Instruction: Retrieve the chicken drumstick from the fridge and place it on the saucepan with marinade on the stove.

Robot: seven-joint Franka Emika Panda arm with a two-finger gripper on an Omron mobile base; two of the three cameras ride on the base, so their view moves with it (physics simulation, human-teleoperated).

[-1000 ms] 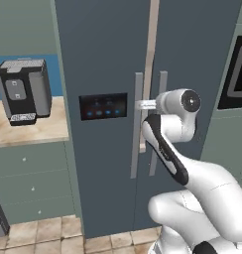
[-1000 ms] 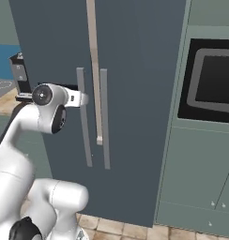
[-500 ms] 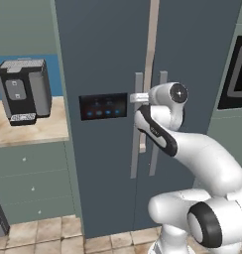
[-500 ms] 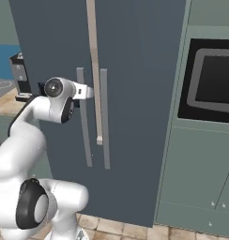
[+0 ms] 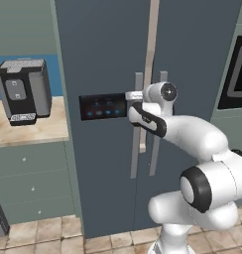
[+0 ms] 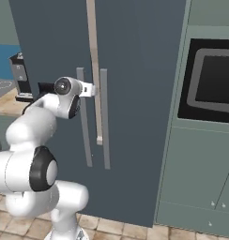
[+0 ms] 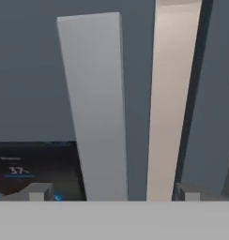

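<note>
The fridge point(image 5: 103, 54) stands shut-looking with its two grey bar handles side by side, and a pale strip point(image 5: 151, 44) shows along the seam between the doors. My gripper point(image 5: 134, 95) is open, its jaws straddling the left door's handle point(image 5: 136, 134). In the hand view that handle point(image 7: 95, 108) runs up between my fingertips point(image 7: 37, 191), and the pale strip point(image 7: 169, 103) lies just right of it. From the right base view my gripper point(image 6: 90, 89) sits at the left handle point(image 6: 84, 131). The chicken drumstick is hidden; the saucepan, marinade and stove are out of view.
A black coffee machine point(image 5: 24, 92) stands on the beige counter point(image 5: 41, 131) left of the fridge. The fridge's dark display panel point(image 5: 100, 106) is beside my hand. A built-in oven point(image 6: 212, 77) and pale green cabinets point(image 6: 196, 178) flank the fridge's right side.
My hand has moved forward to the left handle, and the arm has stretched out. The pale strip at the door seam looks the same.
</note>
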